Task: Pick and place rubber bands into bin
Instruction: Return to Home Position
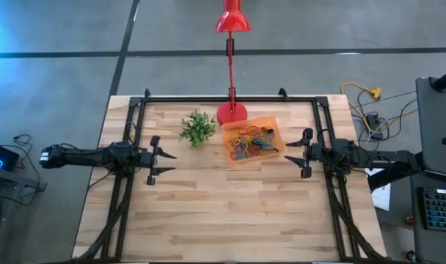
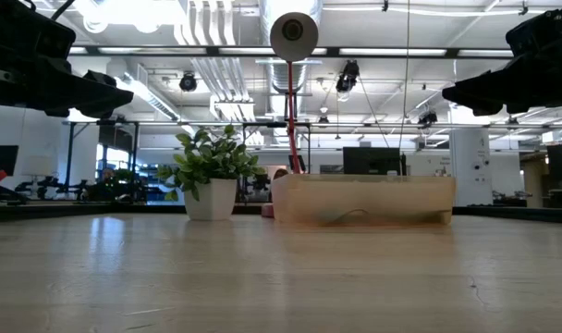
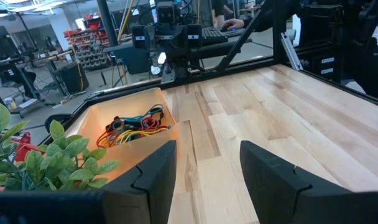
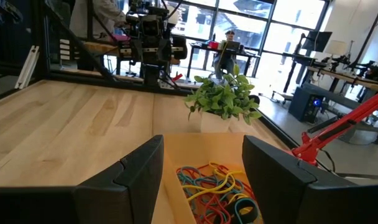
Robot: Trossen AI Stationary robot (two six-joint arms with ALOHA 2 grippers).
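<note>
Dark fingers of the right gripper (image 4: 202,149) fill the bottom of its wrist view, set wide apart with nothing between them, and past them lies the bin (image 4: 176,149) with the rubber bands (image 4: 214,186) heaped inside in red, yellow, blue and green. From above, the bin (image 1: 241,126) sits at about 1 o'clock from the middle of the table (image 1: 230,213). The plant (image 1: 197,128) is at 11 o'clock and the red lamp base (image 1: 232,112) at 12. The right gripper (image 1: 289,152) hangs just off the bin's 3 o'clock side. The left gripper (image 1: 172,163) waits at the table's 9 o'clock, its fingers likewise spread and empty. No loose band shows on the bare wood, though a thin pale loop could escape the overhead view. The picking looks finished, and what remains is drawing the arms back to rest. To do that well, I would retreat the right arm straight toward 3 o'clock, level and raised, with the fingers left apart so nothing catches the bin's wall or drags a band out. The left arm should pull back toward 9 o'clock, clear of the plant's leaves.
</note>
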